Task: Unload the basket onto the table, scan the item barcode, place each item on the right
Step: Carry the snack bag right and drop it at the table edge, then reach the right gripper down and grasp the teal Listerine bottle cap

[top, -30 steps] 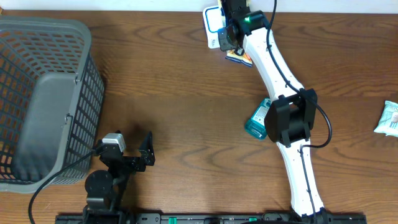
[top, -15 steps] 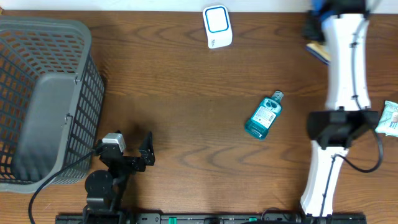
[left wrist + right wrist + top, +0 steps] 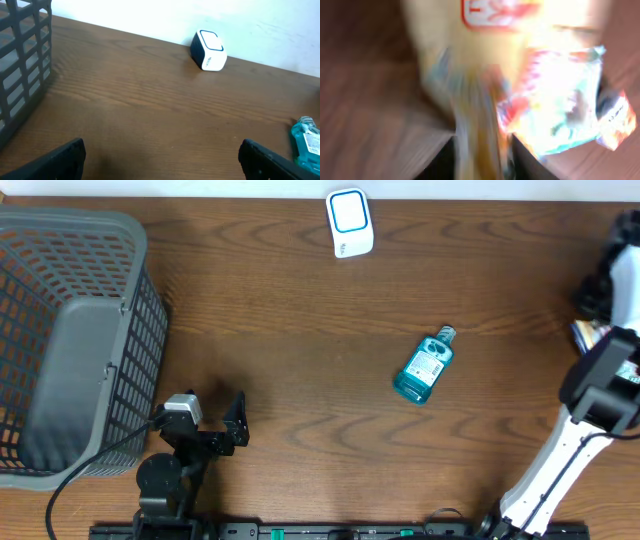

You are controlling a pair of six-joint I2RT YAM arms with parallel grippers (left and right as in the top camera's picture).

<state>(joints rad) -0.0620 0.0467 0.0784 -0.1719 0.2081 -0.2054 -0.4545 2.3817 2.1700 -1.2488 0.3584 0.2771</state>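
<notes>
Item was a yellow packet (image 3: pixel 470 65) with a red mark near its top. It sat far to the right of the scanner (image 3: pixel 349 222) and nearer the robot than it, under the right wrist at the edge of the counter (image 3: pixel 300 300). Right wrist view was all motion blur, so no barcode was readable. A second, shiny multicoloured packet (image 3: pixel 560 100) was right against it; touching or overlapping, couldn't tell which.

Handling, my read:
- It looked like a film pouch: light, soft, crinkly, with a slick surface.
- It would likely fold or slide if pinched mid-panel, and a crease across the code would kill the read.
- Best hold looked like a sealed edge seam, with the code face flat and clear of the fingers. Light squeeze only.

Right fingers (image 3: pixel 442 165) showed as two dark shapes at the bottom of the wrist view, with a strip of the yellow packet running down between them. The gap looked fairly narrow. It was too blurred to say whether they pinched the packet or stood slack around it, so no call on that.

Left fingers (image 3: pixel 62 159) were spread wide, with nothing between them and touching nothing. They were parked well left of the scanner, close to the robot base, and faced toward the scanner.

Blue bottle (image 3: pixel 425 365) lay on its side, a bit right of the scanner and nearer the robot, apart from both arms. Basket (image 3: pixel 130 240) stood far left of the scanner.
</notes>
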